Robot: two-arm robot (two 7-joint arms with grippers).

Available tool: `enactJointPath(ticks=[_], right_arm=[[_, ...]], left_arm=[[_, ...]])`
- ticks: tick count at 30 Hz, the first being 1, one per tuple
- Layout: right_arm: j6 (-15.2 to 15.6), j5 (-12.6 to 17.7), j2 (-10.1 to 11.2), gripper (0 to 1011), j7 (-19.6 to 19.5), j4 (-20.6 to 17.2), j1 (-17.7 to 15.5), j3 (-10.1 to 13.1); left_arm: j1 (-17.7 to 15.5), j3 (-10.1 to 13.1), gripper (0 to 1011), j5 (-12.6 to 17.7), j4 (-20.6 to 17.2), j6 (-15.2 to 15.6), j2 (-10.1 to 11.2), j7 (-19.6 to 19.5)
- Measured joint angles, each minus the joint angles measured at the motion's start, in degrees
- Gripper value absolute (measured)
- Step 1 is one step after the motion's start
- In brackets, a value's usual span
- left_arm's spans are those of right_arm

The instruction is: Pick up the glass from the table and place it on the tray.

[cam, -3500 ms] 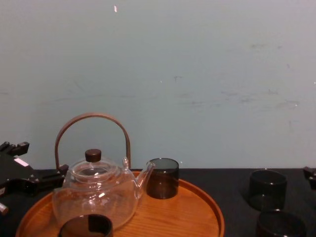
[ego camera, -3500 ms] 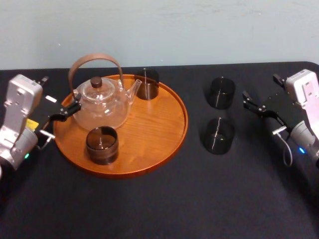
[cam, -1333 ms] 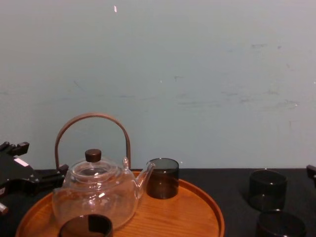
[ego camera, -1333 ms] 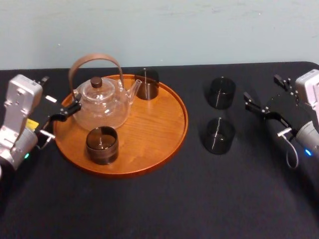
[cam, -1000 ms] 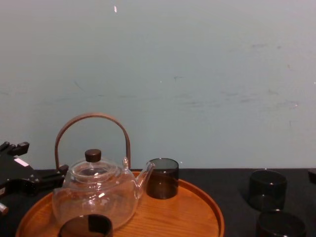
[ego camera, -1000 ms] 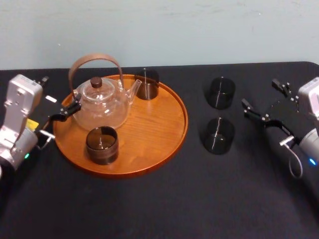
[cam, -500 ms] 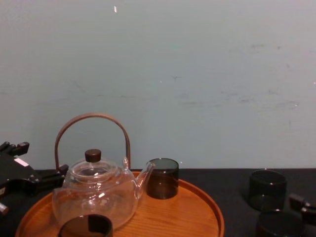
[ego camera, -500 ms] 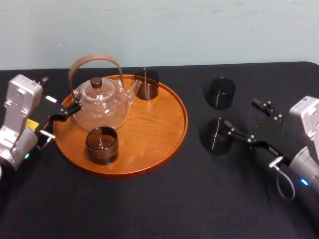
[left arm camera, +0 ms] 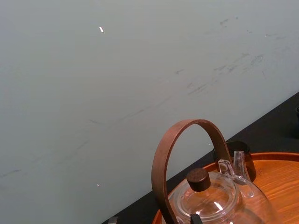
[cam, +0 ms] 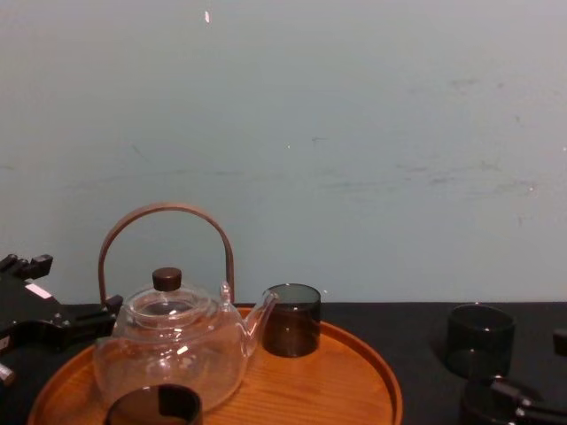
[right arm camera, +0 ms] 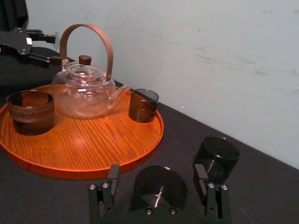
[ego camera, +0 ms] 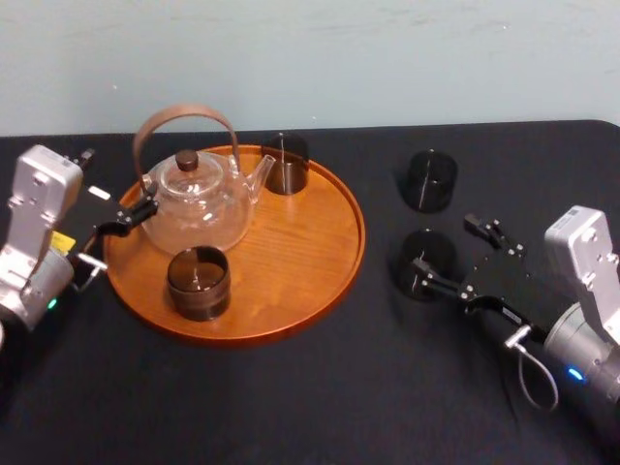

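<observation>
Right wrist view: R gripper point(right arm camera: 156, 179) fingers point(right arm camera: 112, 176) are spread astride near glass point(right arm camera: 160, 187), set for grasping; L gripper point(right arm camera: 60, 46) parked, fingers apart, by tray point(right arm camera: 70, 173).

Head view looks down, chest view sideways (lower); both share the tray point(ego camera: 291, 254).

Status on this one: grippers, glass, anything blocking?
Right gripper open, straddling near glass on table. Left gripper open, parked beside teapot. Glass not yet lifted. Nothing between it and tray; far glass stands apart.
</observation>
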Motion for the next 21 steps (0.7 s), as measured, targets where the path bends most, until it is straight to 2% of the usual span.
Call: enactJointPath(ticks=[9,21], right_arm=[[1.0,-0.9,-1.8,1002,0.6,2.5,0.4,0.6],[1.3,-2.0,-3.1,1002,1.8,3.7,0.4,1.6]], left_arm=[[0.0,0.0,1010,0.0,0.0,0.0,0.0,0.0],[0.0,0.0,1009,0.0,0.0,0.0,0.0,0.0]])
